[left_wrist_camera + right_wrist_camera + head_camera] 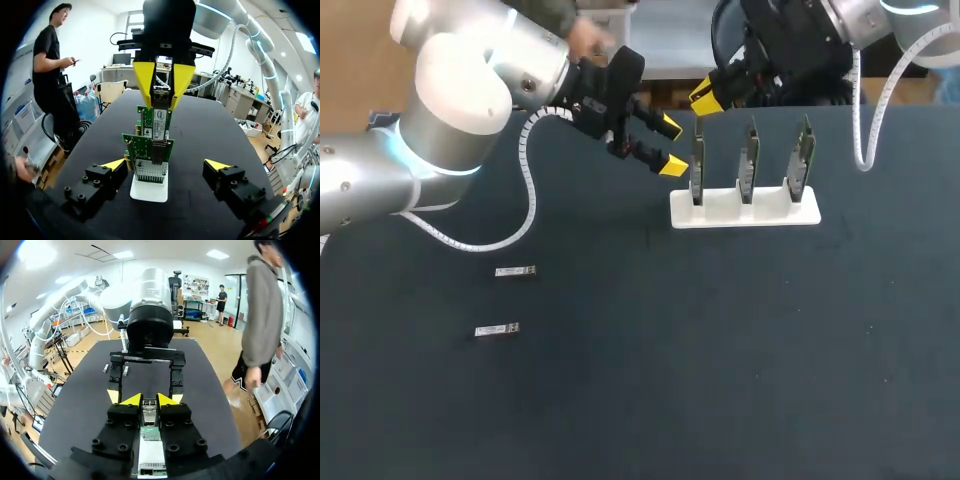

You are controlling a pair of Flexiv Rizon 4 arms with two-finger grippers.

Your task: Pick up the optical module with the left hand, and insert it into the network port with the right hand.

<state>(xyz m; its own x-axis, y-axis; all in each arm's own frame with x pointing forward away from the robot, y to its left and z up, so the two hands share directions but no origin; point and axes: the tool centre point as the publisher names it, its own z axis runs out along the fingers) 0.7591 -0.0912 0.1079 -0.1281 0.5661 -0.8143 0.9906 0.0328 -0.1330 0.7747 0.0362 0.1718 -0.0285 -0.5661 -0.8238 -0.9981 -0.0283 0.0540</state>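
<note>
My right gripper (706,98) hangs just above the leftmost network card (697,165) on the white stand (760,212). It is shut on a silver optical module (149,414), which points down at the card's port (150,434). In the left wrist view the same module (160,95) shows between the right arm's yellow fingers, directly over the green card (149,150). My left gripper (667,146) is open and empty, level with that card and just to its left. Its tips (165,165) are well higher than the stand without touching it.
Two more optical modules lie flat on the dark table at the left, one (515,271) farther back and one (497,330) nearer the front. The stand carries two further upright cards (749,160) (802,160).
</note>
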